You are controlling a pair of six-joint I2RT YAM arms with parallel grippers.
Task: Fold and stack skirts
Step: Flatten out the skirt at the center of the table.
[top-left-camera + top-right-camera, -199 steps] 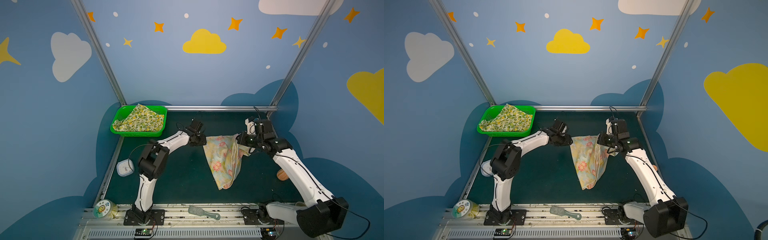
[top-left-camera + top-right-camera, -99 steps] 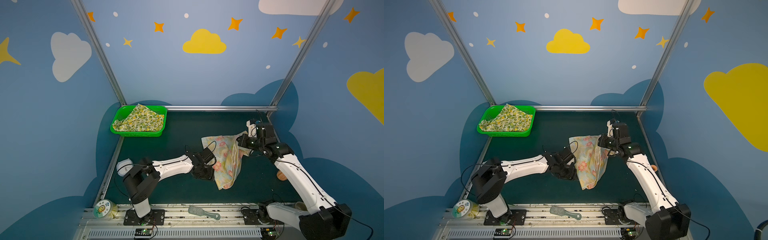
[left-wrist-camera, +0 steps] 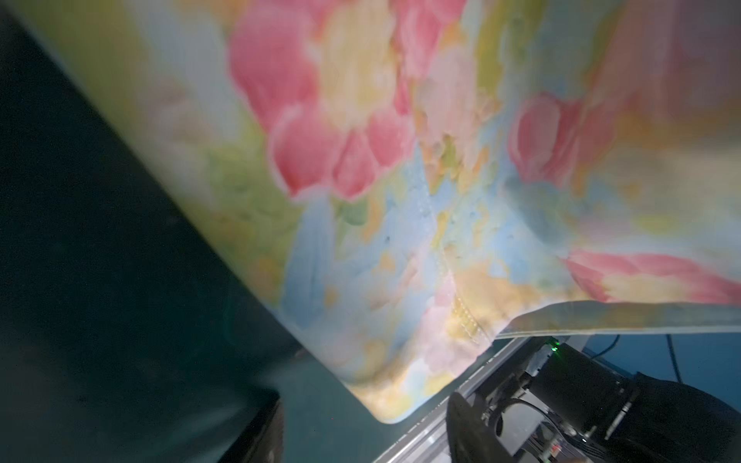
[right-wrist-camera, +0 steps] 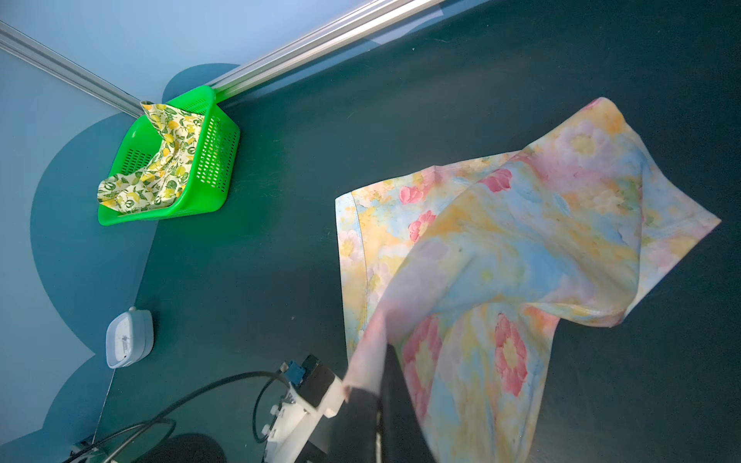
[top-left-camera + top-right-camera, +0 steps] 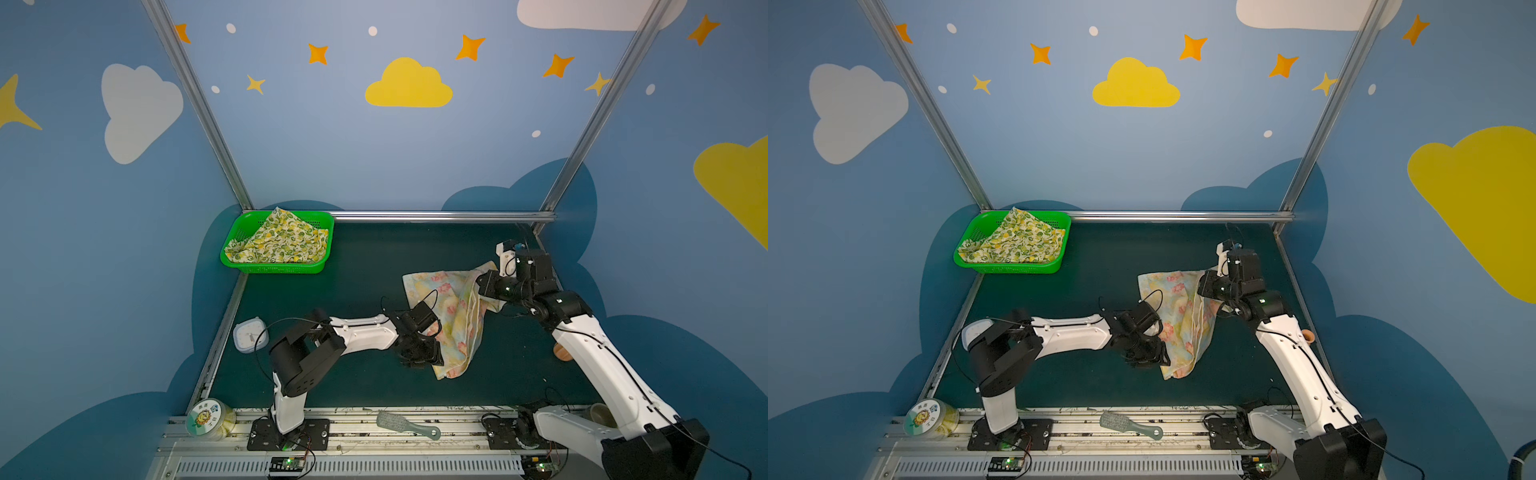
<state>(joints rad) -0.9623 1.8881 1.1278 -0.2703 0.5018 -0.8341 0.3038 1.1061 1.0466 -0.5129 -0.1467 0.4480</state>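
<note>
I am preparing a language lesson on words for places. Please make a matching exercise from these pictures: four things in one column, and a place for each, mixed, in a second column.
Things
1. lemon skirt
2. flowered skirt
3. brush
4. round jar

Places
a. lying on the metal rail, near the middle of the front edge
b. inside the green basket
c. hanging from the shut right gripper
d. standing at the rail's left end

Pairs: 1-b, 2-c, 3-a, 4-d

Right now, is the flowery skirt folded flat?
No. The skirt hangs crumpled from the right fingers, not laid flat.
</note>
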